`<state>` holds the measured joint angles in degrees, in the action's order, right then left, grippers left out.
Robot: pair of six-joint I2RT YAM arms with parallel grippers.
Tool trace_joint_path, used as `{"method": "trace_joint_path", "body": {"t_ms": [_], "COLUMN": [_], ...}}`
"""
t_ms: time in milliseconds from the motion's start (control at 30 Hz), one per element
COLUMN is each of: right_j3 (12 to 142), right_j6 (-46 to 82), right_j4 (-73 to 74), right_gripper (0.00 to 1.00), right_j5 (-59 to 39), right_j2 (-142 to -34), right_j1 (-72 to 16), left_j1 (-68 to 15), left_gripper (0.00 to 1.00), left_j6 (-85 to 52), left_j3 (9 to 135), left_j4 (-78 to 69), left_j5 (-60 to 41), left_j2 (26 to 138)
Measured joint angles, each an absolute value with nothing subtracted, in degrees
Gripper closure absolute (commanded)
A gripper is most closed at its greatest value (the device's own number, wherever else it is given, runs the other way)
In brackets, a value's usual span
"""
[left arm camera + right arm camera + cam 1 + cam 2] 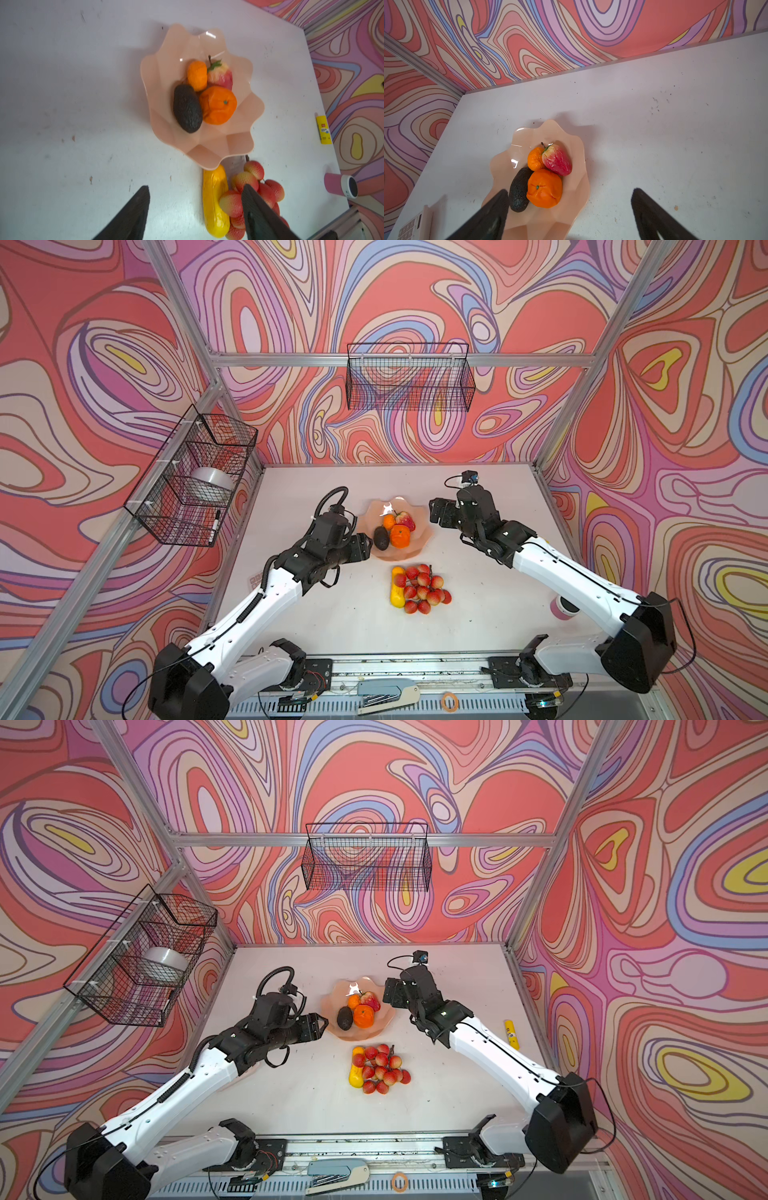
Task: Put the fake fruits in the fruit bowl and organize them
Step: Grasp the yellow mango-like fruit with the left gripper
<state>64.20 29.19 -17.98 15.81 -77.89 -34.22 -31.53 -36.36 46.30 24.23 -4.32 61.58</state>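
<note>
Glossy peach bowl [207, 149], scalloped rim

From above I see the fruit bowl [419, 544] around the middle of the table [478, 614]. It holds the strawberry [407, 521], the smaller orange [389, 521], the larger orange [400, 536] and the avocado [381, 538]. Nearer to me, on the table, the long yellow fruit [397, 588] lies against the left side of the bunch of red berries [426, 589]. My left gripper [368, 546] sits at the fruit bowl's left rim, and my right gripper [435, 511] is just right of it.
</note>
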Motion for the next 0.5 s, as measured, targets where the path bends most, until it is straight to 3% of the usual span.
{"method": "trace_joint_path", "body": {"t_ms": [167,500], "right_j3": [64.7,64.7], "right_j6": [29.2,29.7], "right_j4": [-16.0,-13.2], "right_gripper": [0.03,0.03], "right_j5": [14.9,13.5], "right_j2": [-79.9,-80.8], "right_j1": [-33.9,-33.8], "left_j1": [-40.4,-45.8], "left_gripper": [0.30,0.30], "left_j6": [-40.1,-43.1], "left_j3": [39.9,36.5], "left_j4": [24.1,20.8], "left_j5": [-5.3,-6.2], "left_j2": [60.7,63.5]}}
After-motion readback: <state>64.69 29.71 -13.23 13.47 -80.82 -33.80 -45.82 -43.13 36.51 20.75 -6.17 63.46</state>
